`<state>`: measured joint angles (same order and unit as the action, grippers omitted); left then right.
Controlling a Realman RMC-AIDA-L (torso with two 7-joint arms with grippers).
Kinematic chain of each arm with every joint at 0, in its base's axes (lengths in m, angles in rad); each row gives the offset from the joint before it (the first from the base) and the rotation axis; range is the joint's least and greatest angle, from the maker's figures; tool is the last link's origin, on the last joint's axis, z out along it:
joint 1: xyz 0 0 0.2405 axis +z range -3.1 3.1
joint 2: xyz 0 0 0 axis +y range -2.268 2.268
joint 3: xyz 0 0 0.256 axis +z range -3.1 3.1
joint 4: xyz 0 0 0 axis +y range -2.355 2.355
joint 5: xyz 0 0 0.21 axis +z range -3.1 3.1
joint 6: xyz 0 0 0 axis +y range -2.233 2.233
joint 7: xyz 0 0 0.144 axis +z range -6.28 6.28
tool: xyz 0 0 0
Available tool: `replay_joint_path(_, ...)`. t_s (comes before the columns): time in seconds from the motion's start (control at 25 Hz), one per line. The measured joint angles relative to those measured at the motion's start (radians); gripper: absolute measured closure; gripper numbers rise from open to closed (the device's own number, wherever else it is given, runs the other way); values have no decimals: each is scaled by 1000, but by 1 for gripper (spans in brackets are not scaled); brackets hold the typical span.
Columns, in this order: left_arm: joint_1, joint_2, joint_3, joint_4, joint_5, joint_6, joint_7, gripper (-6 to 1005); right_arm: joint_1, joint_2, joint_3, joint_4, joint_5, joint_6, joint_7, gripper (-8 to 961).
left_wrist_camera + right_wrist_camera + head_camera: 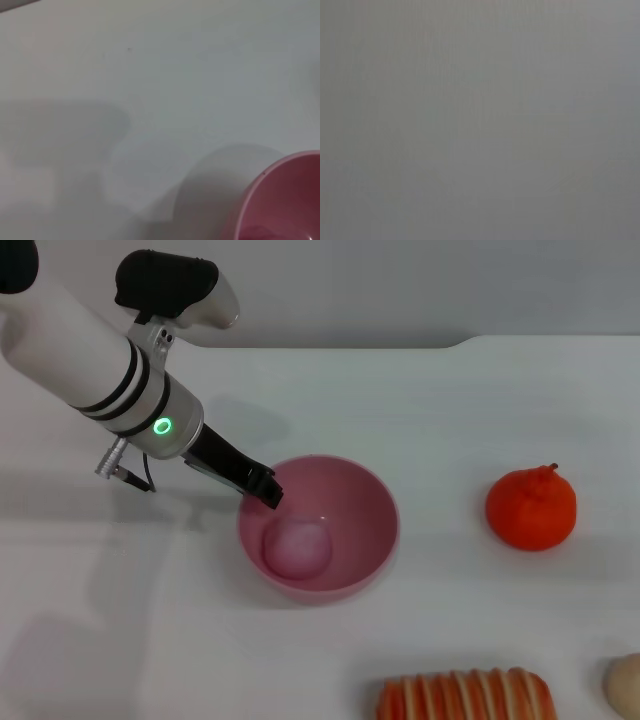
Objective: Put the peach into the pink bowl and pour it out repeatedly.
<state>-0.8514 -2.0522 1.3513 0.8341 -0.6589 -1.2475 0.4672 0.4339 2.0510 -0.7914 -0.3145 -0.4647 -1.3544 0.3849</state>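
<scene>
Left arm reaches in from the upper left of the head view, slanted downward, its left gripper [262, 489] at the far-left rim of the pink bowl [375, 502]; the dark fingers are slightly open just above that rim. The peach [297, 547] lies inside the bowl on its floor. The bowl stands upright on the white table [450, 400]. The left wrist view shows only an arc of bowl rim. The right gripper is out of sight; its wrist view is featureless grey. An orange fruit [531, 508] sits well to the right; a striped item [465, 695] is cut off at the bottom edge.
</scene>
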Motion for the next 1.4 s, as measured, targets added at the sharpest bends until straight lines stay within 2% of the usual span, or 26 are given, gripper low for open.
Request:
replay_joint_path(0.16,3,0,-7,43,-5,-3,2,610,-1,0,0,0,0,0,0,447)
replay_joint_path(0.28,20,-1,-49,115,-11,-3,15,487,-2,0,-1,0,0,0,0,447)
replay_joint_path(0.36,25,-2,-68,141,-15,-3,25,470,-3,-1,-1,1,0,0,1,447)
replay_joint_path(0.48,49,-1,-192,213,-175,18,165,444,-5,-1,-2,2,1,1,5,447)
replay_joint_path(0.64,59,-3,-327,180,-434,95,434,444,-6,0,-2,3,1,1,8,446)
replay_joint_path(0.68,59,-3,-327,180,-434,95,434,444,-6,1,-3,4,1,1,8,446)
replay_joint_path(0.72,79,-4,-374,94,-694,181,694,445,-5,1,-3,6,1,1,8,446)
replay_joint_path(0.76,83,-4,-379,80,-741,194,737,445,-5,2,-3,10,1,0,8,446)
replay_joint_path(0.8,90,-5,-391,38,-849,218,833,445,-4,3,-3,12,1,-2,8,446)
replay_joint_path(0.88,112,-9,-414,-81,-1164,244,1109,445,-2,7,-3,16,1,-5,8,446)
replay_joint_path(0.92,116,-10,-420,-114,-1250,243,1189,445,-2,9,-3,16,1,-6,8,446)
replay_joint_path(0.96,125,-13,-423,-188,-1422,227,1374,445,-2,10,-3,16,1,-7,7,446)
replay_joint_path(1.0,130,-15,-423,-235,-1519,213,1485,445,-2,11,-3,16,1,-7,6,446)
replay_joint_path(1.24,166,-26,-427,-475,-1964,137,2028,446,3,15,11,26,6,-1,1,446)
replay_joint_path(1.4,203,-26,-439,-560,-2085,125,2242,446,7,19,34,32,8,1,-25,446)
